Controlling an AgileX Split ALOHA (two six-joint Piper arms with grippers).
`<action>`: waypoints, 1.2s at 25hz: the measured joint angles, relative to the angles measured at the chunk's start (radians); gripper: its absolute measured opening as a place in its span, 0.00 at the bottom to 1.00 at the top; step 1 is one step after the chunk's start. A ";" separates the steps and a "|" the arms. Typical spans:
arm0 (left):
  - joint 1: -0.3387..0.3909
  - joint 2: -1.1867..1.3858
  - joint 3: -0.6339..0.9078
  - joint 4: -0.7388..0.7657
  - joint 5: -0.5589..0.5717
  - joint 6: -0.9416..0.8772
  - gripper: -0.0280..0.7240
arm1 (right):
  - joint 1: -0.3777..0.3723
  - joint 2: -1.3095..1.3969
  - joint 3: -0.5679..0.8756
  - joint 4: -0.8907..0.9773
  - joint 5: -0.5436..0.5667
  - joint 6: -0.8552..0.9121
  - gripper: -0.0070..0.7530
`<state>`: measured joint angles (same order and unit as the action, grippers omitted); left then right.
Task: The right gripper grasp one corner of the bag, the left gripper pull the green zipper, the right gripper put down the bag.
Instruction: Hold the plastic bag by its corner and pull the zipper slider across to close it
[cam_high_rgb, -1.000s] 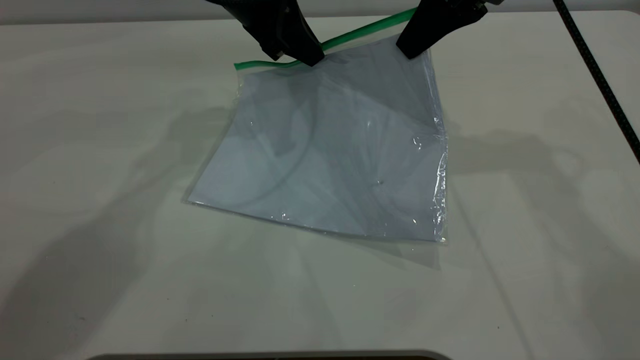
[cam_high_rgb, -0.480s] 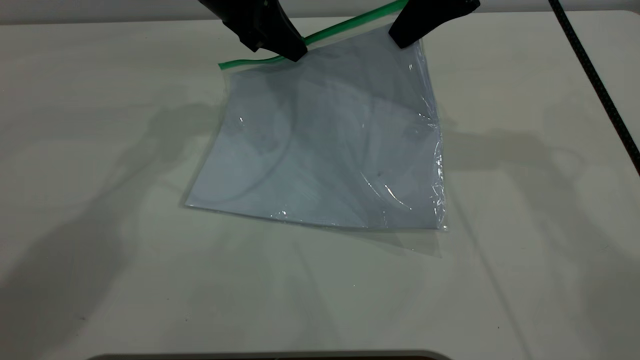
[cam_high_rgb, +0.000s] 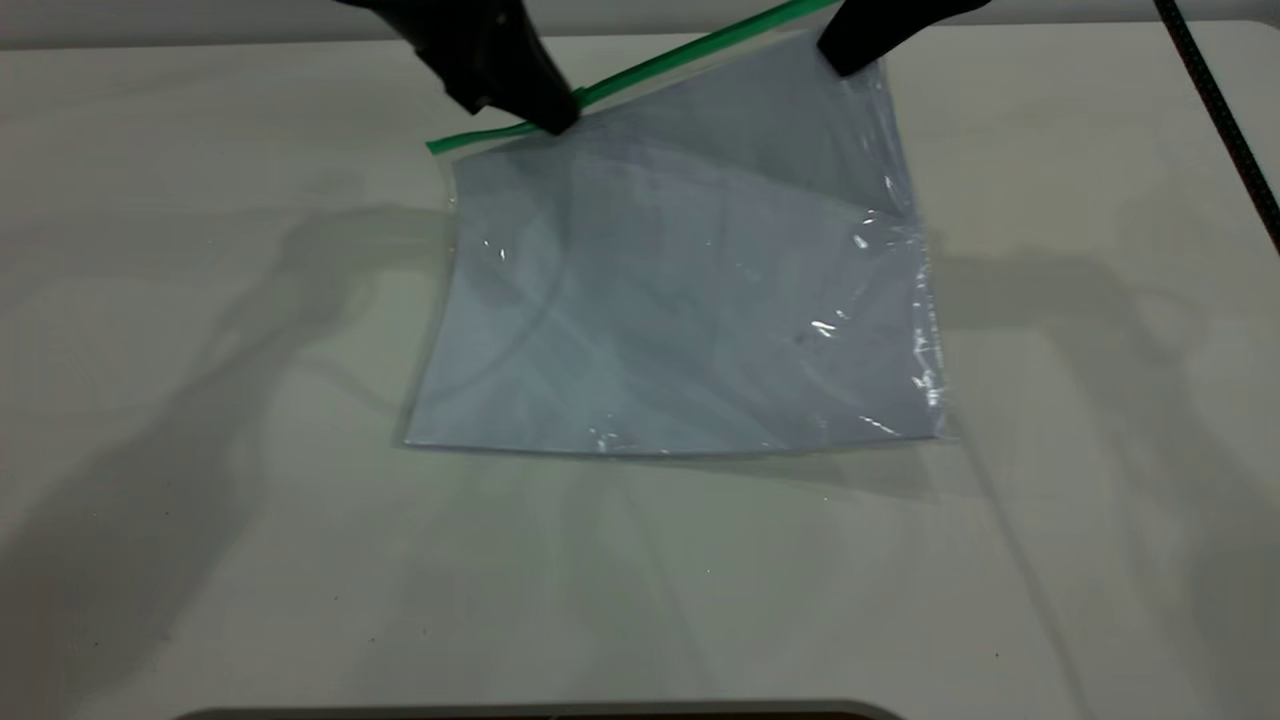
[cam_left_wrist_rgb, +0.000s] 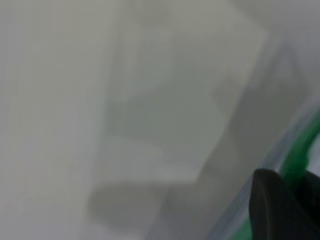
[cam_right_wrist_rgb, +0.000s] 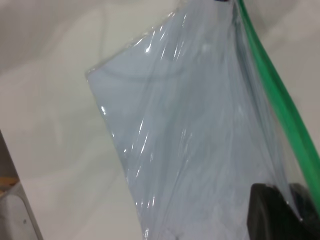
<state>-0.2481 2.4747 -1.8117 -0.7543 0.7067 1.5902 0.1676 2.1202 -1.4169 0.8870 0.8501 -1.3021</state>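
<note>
The bag, a large clear pouch with white sheets inside, slopes up from the table toward the far side. Its green zipper runs along the raised far edge. My left gripper is shut on that green strip near its left end; in the left wrist view the gripper has the green zipper running between its black fingers. My right gripper is shut on the bag's far right corner and holds it up. In the right wrist view the right gripper pinches clear plastic of the bag beside the zipper.
A black cable trails across the table's far right. The bag's near edge rests on the white tabletop, and bare surface lies on both sides and in front of it. A dark strip marks the table's front edge.
My left gripper has moved left with the green zipper. The right gripper has shifted right and a little higher, and the bag's near right corner has swung rightward.
</note>
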 joint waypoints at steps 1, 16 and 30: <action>0.007 0.000 0.000 0.028 -0.011 -0.009 0.16 | -0.006 0.000 -0.002 -0.010 0.005 0.000 0.05; 0.076 -0.007 0.000 0.030 0.048 -0.052 0.18 | -0.022 0.000 -0.003 -0.025 0.012 0.000 0.05; -0.067 -0.033 -0.069 -0.025 0.036 -0.048 0.58 | -0.022 0.000 -0.003 -0.013 0.027 0.000 0.05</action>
<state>-0.3155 2.4414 -1.8811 -0.7788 0.7425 1.5419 0.1454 2.1202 -1.4195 0.8744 0.8770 -1.3021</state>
